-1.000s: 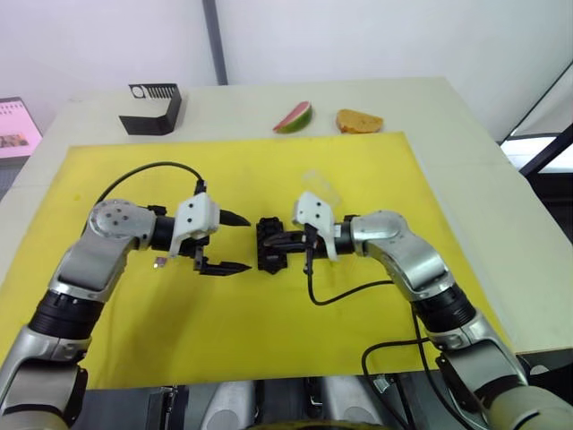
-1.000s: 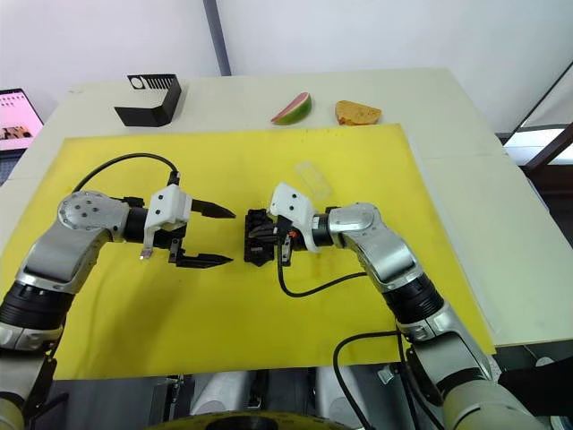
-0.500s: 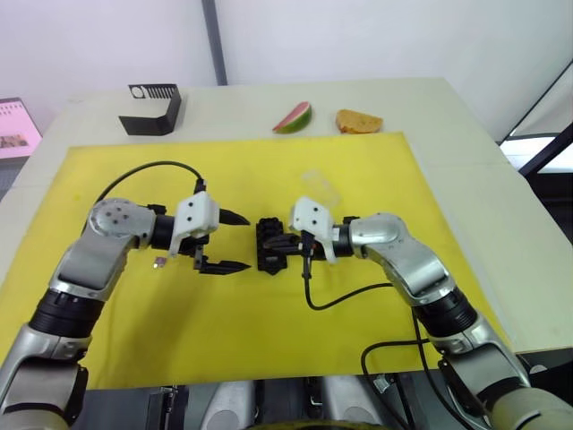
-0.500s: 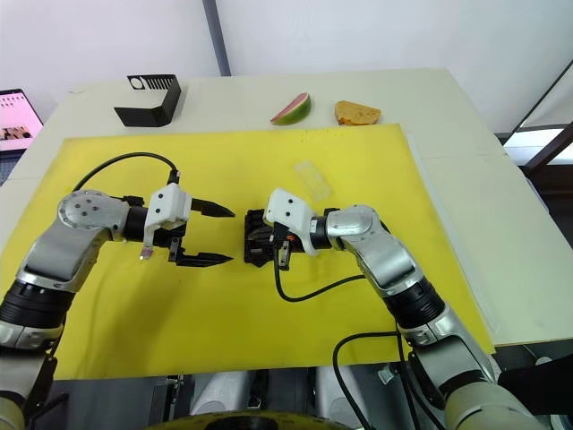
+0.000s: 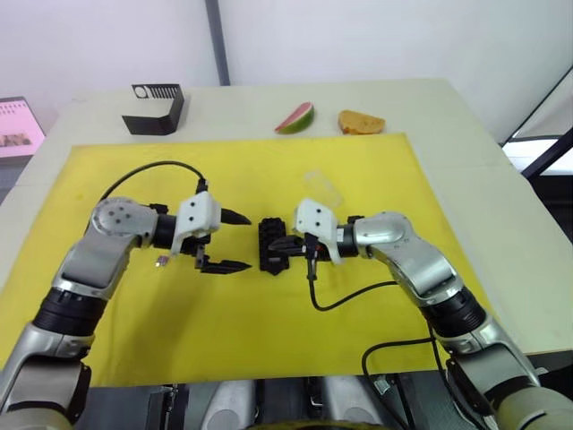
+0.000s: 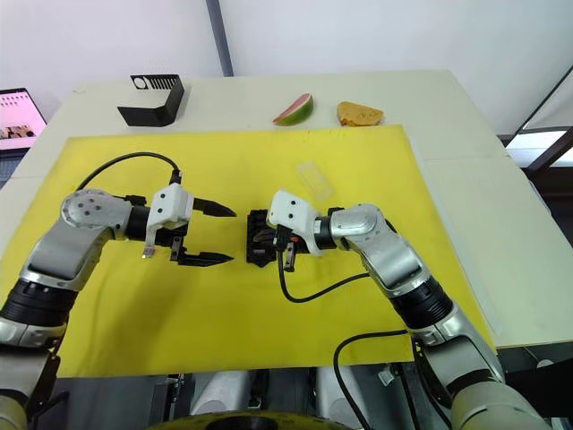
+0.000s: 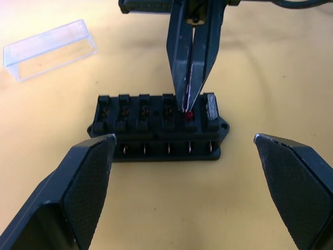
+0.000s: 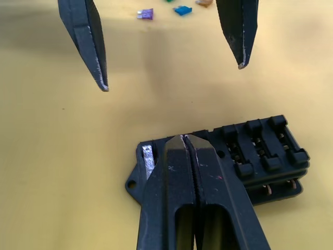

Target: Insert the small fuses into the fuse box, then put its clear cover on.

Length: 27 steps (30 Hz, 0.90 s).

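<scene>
- Fuse box: a black block with two rows of slots, lying flat near the middle of the yellow mat, between the two grippers.
- Right gripper: fingers pressed together on a red fuse, whose tip sits at a slot in the far row, second from one end of the box.
- Grey fuse: already seated in the end slot just beside the red one.
- Left gripper: fingers spread wide apart and holding nothing, pointing at the box from its other side, near but not touching it.
- Loose fuses: a purple fuse and a teal fuse lie on the mat behind the left gripper.
- Clear cover: transparent cap lying on the mat beyond the box, apart from it.
- Far table edge, off the mat: a black angular holder, a watermelon slice and a piece of bread.
</scene>
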Each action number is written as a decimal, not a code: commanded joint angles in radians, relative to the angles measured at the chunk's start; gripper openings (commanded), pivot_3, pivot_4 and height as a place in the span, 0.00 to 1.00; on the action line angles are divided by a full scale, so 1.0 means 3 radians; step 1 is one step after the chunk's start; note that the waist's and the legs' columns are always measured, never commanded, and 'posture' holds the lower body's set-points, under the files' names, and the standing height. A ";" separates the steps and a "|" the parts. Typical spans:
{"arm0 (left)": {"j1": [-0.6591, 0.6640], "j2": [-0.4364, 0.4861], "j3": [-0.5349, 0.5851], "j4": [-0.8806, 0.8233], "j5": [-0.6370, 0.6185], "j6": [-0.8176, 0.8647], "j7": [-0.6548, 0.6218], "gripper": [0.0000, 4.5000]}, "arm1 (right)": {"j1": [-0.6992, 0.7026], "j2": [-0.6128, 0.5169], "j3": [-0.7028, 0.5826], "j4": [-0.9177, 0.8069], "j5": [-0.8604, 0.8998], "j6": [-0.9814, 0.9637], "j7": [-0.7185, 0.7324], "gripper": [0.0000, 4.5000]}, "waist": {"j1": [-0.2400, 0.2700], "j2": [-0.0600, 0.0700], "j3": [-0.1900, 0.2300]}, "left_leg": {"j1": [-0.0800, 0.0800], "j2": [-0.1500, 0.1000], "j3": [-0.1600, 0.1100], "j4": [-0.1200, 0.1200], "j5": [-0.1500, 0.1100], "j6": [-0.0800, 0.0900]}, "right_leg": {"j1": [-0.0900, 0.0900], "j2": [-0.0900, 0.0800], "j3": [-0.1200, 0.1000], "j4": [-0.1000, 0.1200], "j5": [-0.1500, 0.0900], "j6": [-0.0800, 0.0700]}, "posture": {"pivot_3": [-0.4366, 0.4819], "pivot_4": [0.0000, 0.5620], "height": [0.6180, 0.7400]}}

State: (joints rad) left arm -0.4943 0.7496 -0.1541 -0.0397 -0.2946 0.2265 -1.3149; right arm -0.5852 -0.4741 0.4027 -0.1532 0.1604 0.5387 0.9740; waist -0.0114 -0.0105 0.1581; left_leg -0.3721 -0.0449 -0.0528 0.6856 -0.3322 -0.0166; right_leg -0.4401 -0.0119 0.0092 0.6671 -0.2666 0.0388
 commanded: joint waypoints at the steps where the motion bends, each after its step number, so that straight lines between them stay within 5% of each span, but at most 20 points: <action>1: -0.0063 0.0001 0.0030 -0.0010 -0.0006 -0.0051 -0.0016 1.00 | 0.0075 0.0007 -0.0059 0.0041 0.0080 0.0206 -0.0012 0.01 | -0.0002 0.0000 0.0000 | 0.0000 0.0000 0.0000 0.0000 0.0000 0.0000 | 0.0000 0.0000 0.0000 0.0000 0.0000 0.0000 | 0.48 0.27 1.00; 15: -0.0089 -0.0050 0.0035 -0.0004 -0.0017 -0.0029 -0.0013 1.00 | -0.0145 0.0247 -0.0499 -0.0147 0.0612 0.0604 -0.0146 0.01 | -0.0009 0.0000 0.0000 | -0.0004 0.0000 0.0000 0.0000 0.0000 0.0000 | -0.0007 0.0001 0.0000 0.0002 0.0000 0.0000 | 0.48 0.27 1.00; 27: 0.0009 -0.0023 0.0074 -0.0129 -0.0054 0.0021 0.0019 1.00 | 0.0028 0.0095 -0.0042 -0.0109 0.0298 0.0610 -0.0227 0.01 | -0.0008 0.0000 0.0000 | -0.0004 0.0000 0.0000 0.0000 0.0000 0.0000 | -0.0006 0.0000 0.0000 0.0001 0.0000 0.0000 | 0.48 0.27 1.00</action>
State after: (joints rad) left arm -0.4945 0.7337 -0.1533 -0.0492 -0.2949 0.2320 -1.3123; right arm -0.5926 -0.4321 0.3652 -0.1768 0.2753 0.7147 0.9091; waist -0.0138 -0.0105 0.1581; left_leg -0.3732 -0.0449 -0.0529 0.6856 -0.3322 -0.0166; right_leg -0.4419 -0.0118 0.0092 0.6675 -0.2666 0.0388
